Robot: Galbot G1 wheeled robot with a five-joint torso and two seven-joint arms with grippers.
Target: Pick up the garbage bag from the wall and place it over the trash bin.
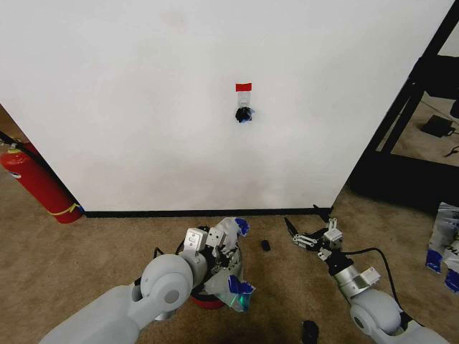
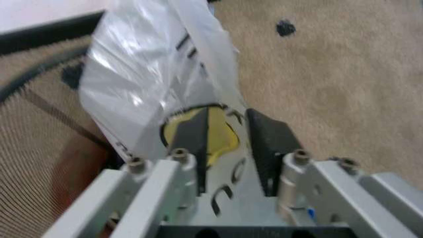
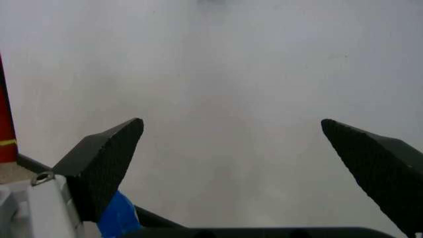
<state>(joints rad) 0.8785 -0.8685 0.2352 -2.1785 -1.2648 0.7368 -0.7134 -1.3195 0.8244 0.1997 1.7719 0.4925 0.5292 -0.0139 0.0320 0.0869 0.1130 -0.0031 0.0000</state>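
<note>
Our left tool (image 1: 219,252) is closing on the garbage bag (image 1: 231,266) at a fold of its thin plastic, right over the trash bin (image 1: 206,299), whose red base peeks out beneath. The bag rests on the bin so the loose plastic can drape around the rim instead of sliding to the carpet. Our right tool (image 1: 310,236) hovers just beside, fingers spread wide and holding nothing, facing the wall (image 1: 143,107); we judge it ready to help spread the bag's mouth.

The garbage bag (image 2: 158,84) bears black lettering beside its yellow smiley, too blurred to read.
</note>
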